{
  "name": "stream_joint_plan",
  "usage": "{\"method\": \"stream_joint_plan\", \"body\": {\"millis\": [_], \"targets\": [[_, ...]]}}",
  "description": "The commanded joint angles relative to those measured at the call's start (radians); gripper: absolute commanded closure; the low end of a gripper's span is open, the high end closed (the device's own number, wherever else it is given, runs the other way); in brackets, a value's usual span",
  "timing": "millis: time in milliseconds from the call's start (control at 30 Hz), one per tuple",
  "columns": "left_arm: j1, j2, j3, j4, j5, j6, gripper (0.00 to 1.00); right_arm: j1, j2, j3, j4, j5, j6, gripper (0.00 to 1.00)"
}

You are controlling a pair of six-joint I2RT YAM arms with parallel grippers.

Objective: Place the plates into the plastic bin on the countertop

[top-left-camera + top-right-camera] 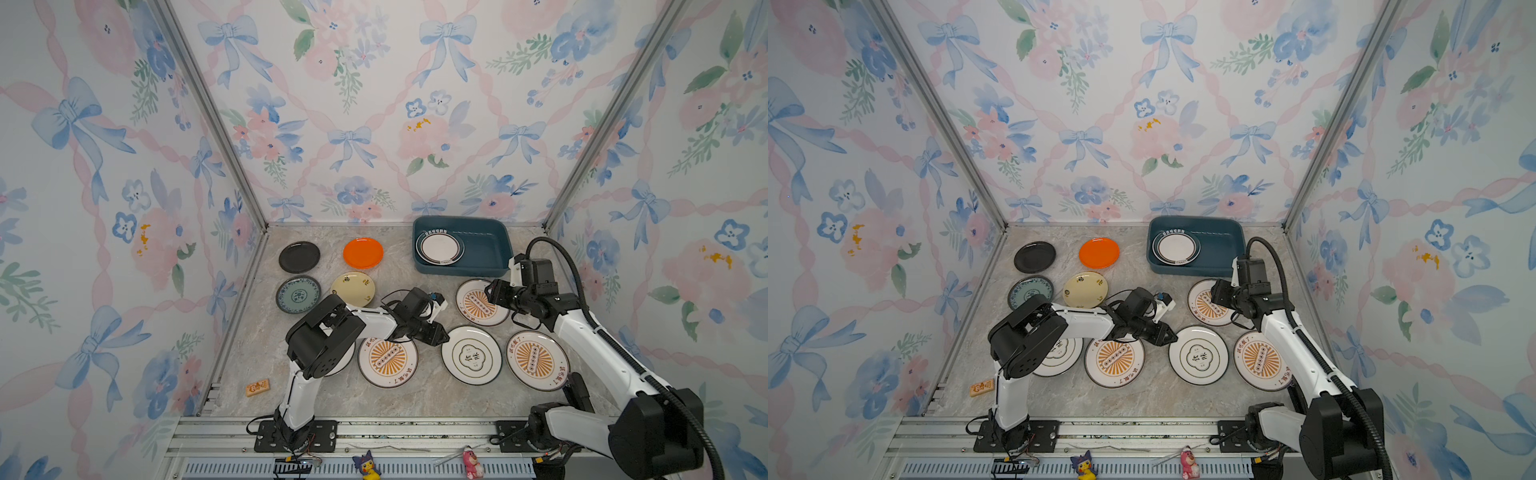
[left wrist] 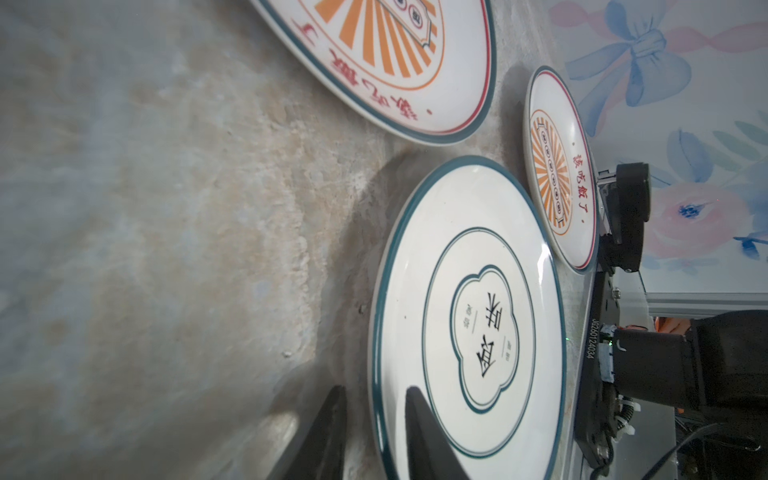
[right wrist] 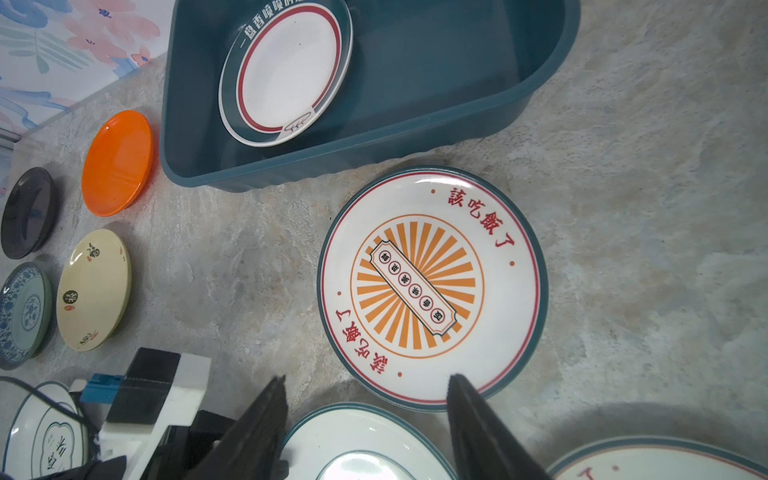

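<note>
The cloud-emblem plate [image 1: 471, 354] lies flat on the countertop [image 1: 424, 395], low in the middle of both top views. It is well apart from the plastic bin [image 1: 486, 251] at the upper right of the counter.

My left gripper [image 2: 374, 388] straddles the plate's upper-left rim. One finger [image 2: 320, 432] sits outside over bare marble and the other over the white face. The jaws stand narrowly apart, and I see no clamp on the rim yet.

To do this well, I'd get the outer finger properly under the lip, pinch squarely on the rim, and lift gently, since a glazed rim could slip or tip. The near sunburst plate [image 1: 387, 361] lies just beside on the left, so I'd rise clear before swinging.

A navy-rimmed plate [image 1: 439, 248] fills the bin's left side, so I'd aim for the bare right half.

My right gripper [image 3: 369, 377] hangs wide apart and empty over the far sunburst plate [image 3: 432, 286], roughly on my route, so I'd pass around it.
</note>
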Motion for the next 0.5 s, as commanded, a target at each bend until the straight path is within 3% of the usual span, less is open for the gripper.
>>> {"method": "stream_joint_plan", "body": {"millis": [0,467], "targets": [[-0.011,0.037,0.004,-0.047,0.011,0.02,0.75,-0.011,-0.014,-0.017,0.01,-0.009,0.01,0.38],[-0.013,0.041,0.001,-0.051,0.018,0.027,0.92,-0.012,-0.033,-0.037,0.013,-0.014,0.023,0.38]]}}
